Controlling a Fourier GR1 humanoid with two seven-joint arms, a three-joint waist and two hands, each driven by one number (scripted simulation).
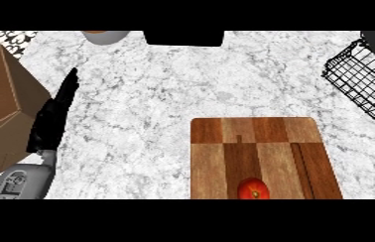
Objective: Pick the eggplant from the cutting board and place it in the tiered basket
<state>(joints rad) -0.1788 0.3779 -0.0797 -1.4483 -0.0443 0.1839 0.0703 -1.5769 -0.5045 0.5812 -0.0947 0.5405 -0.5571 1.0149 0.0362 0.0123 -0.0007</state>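
Nothing is done yet: my left hand [50, 119] lies straight-fingered and empty, the thing to fetch, a red round fruit [252, 189], sits on the cutting board [256, 137] well to my fingers' right, the wire basket [345, 70] farther beyond.

Bright, flat, even light over the pale counter [161, 87]

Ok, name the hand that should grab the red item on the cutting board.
Probably the right hand, though unseen: red item, board and wire basket lie right; left hand rests far left.
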